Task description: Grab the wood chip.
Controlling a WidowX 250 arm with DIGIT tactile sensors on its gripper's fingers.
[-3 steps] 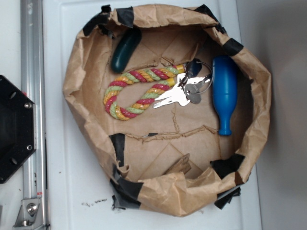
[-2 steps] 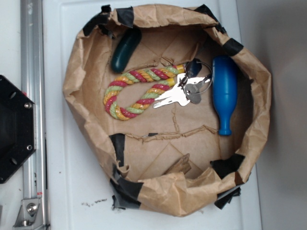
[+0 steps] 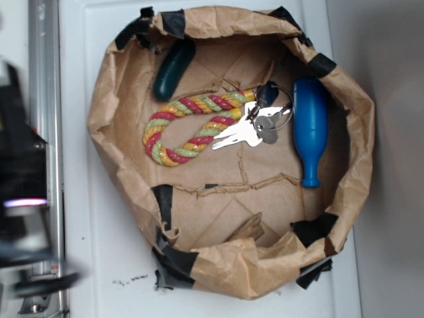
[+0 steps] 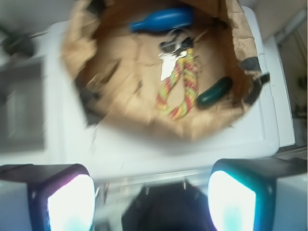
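Observation:
The wood chip (image 3: 249, 228) is a small flat brown sliver with streaky grain. It lies on the floor of the kraft paper bowl (image 3: 106, 119), near the bowl's front wall and just left of a black tape patch (image 3: 314, 228). In the wrist view the chip is only a blurred dark streak (image 4: 107, 73) at the bowl's left side. My gripper (image 4: 151, 192) is open and empty, its two bright pads (image 4: 71, 202) far apart. It hovers over the black robot base, well outside the bowl and far from the chip. My arm (image 3: 23, 199) is a dark blur at the exterior view's left edge.
Inside the bowl lie a multicoloured rope loop (image 3: 189, 129) with keys (image 3: 248, 131), a blue pin-shaped toy (image 3: 309, 126) at the right, and a dark green object (image 3: 173, 68) at the back left. A metal rail (image 3: 43, 79) runs along the left side.
My arm has swung into the exterior view at the left edge, over the black base, and is blurred by motion. Nothing in the bowl has moved.

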